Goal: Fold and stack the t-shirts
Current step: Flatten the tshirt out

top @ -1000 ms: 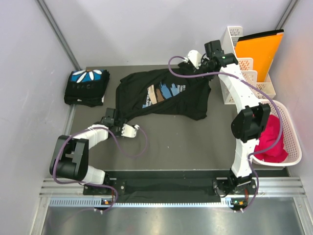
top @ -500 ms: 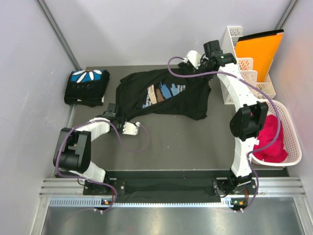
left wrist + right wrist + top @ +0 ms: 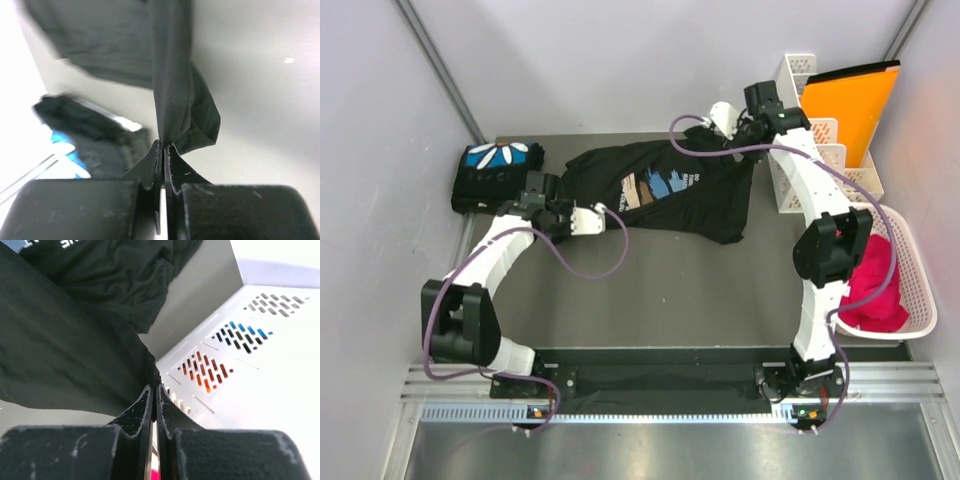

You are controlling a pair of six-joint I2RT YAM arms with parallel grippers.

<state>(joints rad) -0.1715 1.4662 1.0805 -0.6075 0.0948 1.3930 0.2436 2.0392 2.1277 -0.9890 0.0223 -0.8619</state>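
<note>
On the table, the open t-shirt lies stretched from 8 o'clock to 2 o'clock. At its 8 o'clock end, the left gripper is pressed together on a bit of black cloth. At the 2 o'clock end, the right gripper pinches cloth too. So the shirt runs between both grippers, and neither one is nearer. The folded t-shirt sits at 10 o'clock, close to the left gripper. Which part each gripper holds, sleeve or hem, is hard to tell. The left wrist view is blurry.
</note>
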